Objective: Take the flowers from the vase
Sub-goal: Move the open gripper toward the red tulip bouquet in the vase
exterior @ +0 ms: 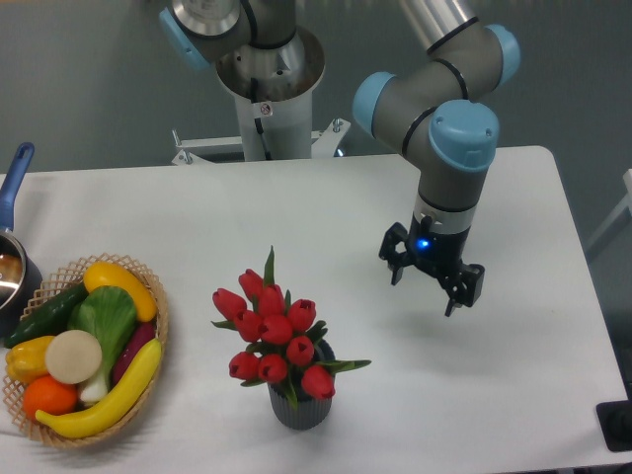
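- Flowers [277,330] stand upright in the vase [300,408], near the table's [197,222] front edge.
- Gripper [431,281] hangs to their right, well apart, fingers spread wide, nothing between them.
- Basket [153,292] of vegetables sits far left, a pot [12,267] behind it.

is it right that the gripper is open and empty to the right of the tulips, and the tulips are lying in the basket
Not quite. The fixed camera shows the tulips standing in the vase, not the basket. The gripper is indeed open, empty and to their right.
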